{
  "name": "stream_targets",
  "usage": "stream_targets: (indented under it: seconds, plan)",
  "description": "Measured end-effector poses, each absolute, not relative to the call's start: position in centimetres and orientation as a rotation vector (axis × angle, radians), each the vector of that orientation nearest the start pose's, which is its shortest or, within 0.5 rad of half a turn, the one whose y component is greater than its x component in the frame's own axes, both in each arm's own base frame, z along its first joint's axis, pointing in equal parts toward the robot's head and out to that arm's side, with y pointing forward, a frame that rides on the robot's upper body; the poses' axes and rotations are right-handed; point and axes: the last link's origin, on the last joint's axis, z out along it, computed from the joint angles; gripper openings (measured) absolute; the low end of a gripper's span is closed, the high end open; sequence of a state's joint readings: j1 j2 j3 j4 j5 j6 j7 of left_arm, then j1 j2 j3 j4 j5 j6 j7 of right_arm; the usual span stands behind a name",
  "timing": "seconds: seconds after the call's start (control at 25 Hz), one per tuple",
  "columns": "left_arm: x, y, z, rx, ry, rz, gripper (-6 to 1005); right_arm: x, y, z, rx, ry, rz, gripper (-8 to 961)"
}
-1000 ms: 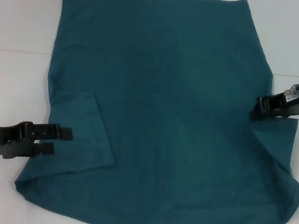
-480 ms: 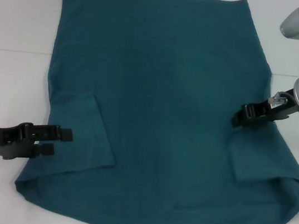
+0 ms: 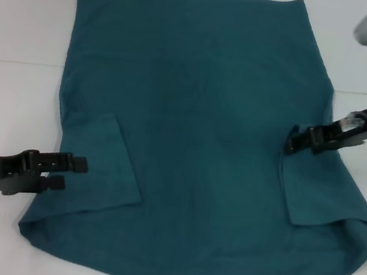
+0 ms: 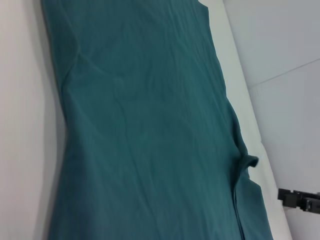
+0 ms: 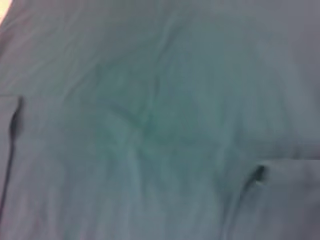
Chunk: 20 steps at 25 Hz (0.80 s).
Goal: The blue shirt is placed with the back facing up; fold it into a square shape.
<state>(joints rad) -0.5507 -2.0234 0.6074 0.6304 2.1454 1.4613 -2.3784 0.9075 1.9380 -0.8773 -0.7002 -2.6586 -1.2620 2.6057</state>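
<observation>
The blue shirt [image 3: 197,139] lies spread out flat on the white worktop [image 3: 21,23]. It covers most of the middle of the worktop. Both short sleeves are folded in on top of the shirt. The left sleeve flap [image 3: 106,167] lies over the shirt's left side, near the lower corner. The right sleeve flap [image 3: 313,191] lies over the shirt's right side. The lower right corner of the shirt is a bit puffed up and rounded, not flat.

The left end effector [image 3: 67,173] sits low at the left edge of the shirt, right at the left sleeve flap. Its two black fingers are wide apart, and no cloth can be seen pinched there. Its arm reaches in from beyond the shirt's left edge, over the bare worktop.

The right end effector [image 3: 297,139] is over the right side of the shirt, at the upper corner of the right sleeve flap. Its fingers are slightly apart, but I cannot tell if they hold any cloth. Its arm comes in from past the shirt's right edge.

In the left wrist view the shirt [image 4: 150,130] fills most of the picture. In the right wrist view there is only teal cloth [image 5: 160,120] close up, with soft creases.
</observation>
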Motion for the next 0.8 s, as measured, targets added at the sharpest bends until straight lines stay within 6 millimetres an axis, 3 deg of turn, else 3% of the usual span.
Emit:
stream_targets:
  seconds: [0.12,0.28,0.48,0.8]
  plan:
    - [-29.5,34.4,1.9,-2.133,-1.968,-0.692,825,23.9,44.5,6.1,-2.154,1.461,-0.101,668]
    - [-29.8,34.3,2.2,-2.120,-1.965,-0.693,825,25.2,43.9,7.5,-2.126,1.486,0.004,662]
    - [-31.2,33.5,3.4,-2.059,-2.014,-0.680,825,26.6,41.7,9.1,-2.182,1.551,0.202,660]
    - [-33.3,31.8,4.3,-1.935,-2.125,-0.662,824,27.9,40.2,11.0,-2.166,1.632,0.316,660]
